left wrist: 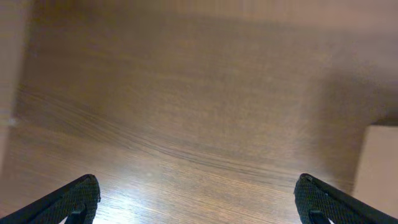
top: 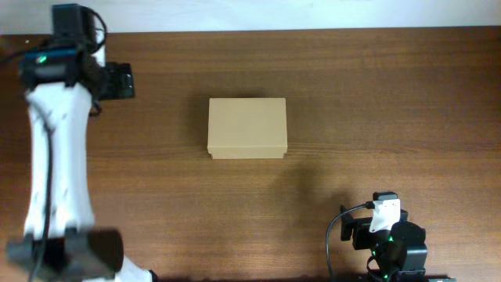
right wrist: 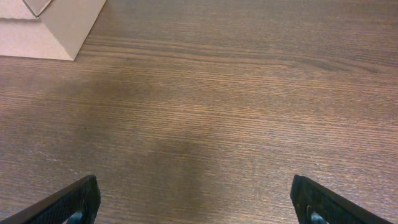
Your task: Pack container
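- When you look down from overhead, you find the container [top: 247, 128] near the middle of the table [top: 368, 86]. It is a plain tan cardboard box, its long sides running left to right in the frame and its flat top facing the camera.
- Your left arm [top: 55, 149] runs up the left edge of that view. The left gripper [top: 117, 81] sits in the upper left of the frame, well apart from the container.
- Your right arm [top: 391, 239] is folded up in the lower right corner of the overhead view, below and to the right of the container and well apart from it.
- On the left wrist camera you see the fingertips [left wrist: 81, 196] in the two bottom corners of the frame. The left claw stands wide, with only bare wood between the jaws, and it holds nothing.
- A tan edge of the container [left wrist: 380, 168] shows at the right edge of that same view, apart from the fingers.
- On the right wrist camera the right gripper [right wrist: 194, 196] is likewise spread wide, its tips in the two bottom corners over bare wood grain, gripping nothing.
- One corner of the container [right wrist: 46, 28] sits in the upper left of the right wrist frame, resting on the table, well apart from the jaws.
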`<state>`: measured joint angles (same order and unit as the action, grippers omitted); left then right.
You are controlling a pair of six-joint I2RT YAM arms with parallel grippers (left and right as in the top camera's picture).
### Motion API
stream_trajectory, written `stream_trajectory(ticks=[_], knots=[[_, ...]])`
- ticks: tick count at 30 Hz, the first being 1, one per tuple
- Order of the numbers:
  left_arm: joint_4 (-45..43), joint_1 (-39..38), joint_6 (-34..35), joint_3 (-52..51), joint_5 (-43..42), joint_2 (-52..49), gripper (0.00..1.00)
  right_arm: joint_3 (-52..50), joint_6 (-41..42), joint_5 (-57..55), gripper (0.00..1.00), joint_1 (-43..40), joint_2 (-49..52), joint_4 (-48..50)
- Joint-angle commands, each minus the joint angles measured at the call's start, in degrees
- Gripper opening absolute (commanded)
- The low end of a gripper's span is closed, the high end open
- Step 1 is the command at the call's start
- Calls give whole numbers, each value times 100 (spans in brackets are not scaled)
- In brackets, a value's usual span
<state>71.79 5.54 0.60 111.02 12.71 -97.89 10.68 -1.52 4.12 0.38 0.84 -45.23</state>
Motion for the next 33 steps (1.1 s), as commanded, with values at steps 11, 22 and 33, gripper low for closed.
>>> stream_trajectory(ticks=[11,22,33], knots=[[-3344,-136,-146,-3663,-125,3713,100,-57,2,33,99,-35,-70,-2],[-7694,-966,-151,-7246,-236,6129,100,-57,2,33,99,-35,-70,-2],[-8000,-874,-151,-9436,-216,7864,100,-57,2,33,99,-35,-70,-2]])
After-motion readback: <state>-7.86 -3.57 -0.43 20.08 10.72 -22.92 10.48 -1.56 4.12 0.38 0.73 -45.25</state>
